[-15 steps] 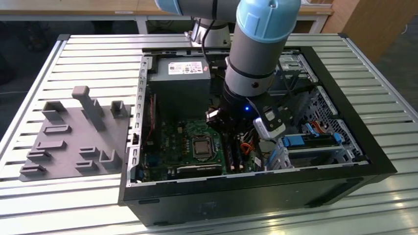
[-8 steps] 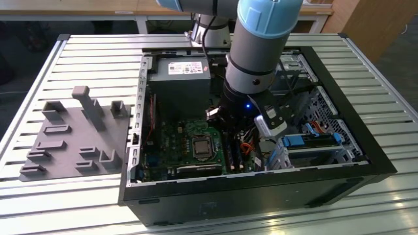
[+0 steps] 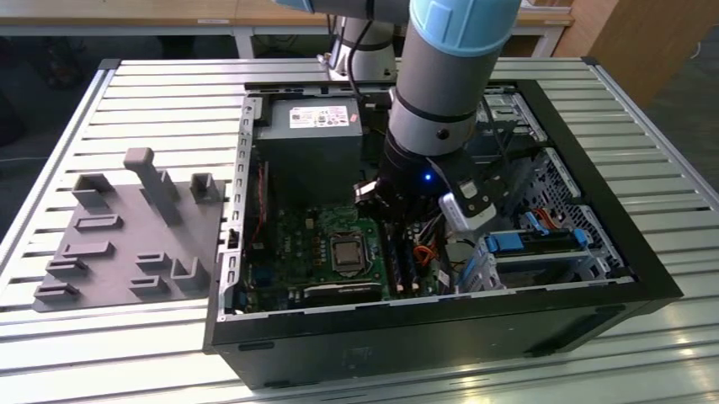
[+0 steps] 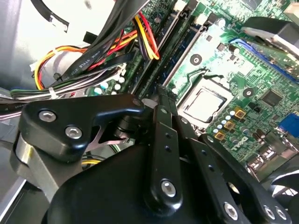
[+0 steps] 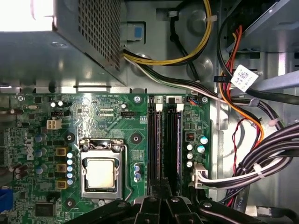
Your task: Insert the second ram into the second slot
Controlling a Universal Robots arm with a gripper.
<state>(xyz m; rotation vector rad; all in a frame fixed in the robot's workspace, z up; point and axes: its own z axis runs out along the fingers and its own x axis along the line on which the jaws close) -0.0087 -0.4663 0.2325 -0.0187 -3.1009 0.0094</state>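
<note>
My gripper (image 3: 393,225) is deep inside the open computer case, just above the motherboard's memory slots (image 5: 166,140). In both wrist views its black fingers (image 4: 161,100) are drawn together, shut, with the tips over the near end of the slots, beside the processor socket (image 5: 100,172). A thin dark-blue strip, which I take for the second ram (image 4: 184,46), runs edge-on along the slot straight out from the fingertips. Whether the tips touch it is hidden by the gripper's own linkage (image 5: 162,198).
Bundles of black, red, yellow and orange cables (image 5: 252,140) crowd the slots' far side. The grey power supply (image 3: 309,139) stands behind the board, and drive bays with blue tabs (image 3: 540,244) are at the exterior view's right. A grey parts fixture (image 3: 124,236) lies outside the case.
</note>
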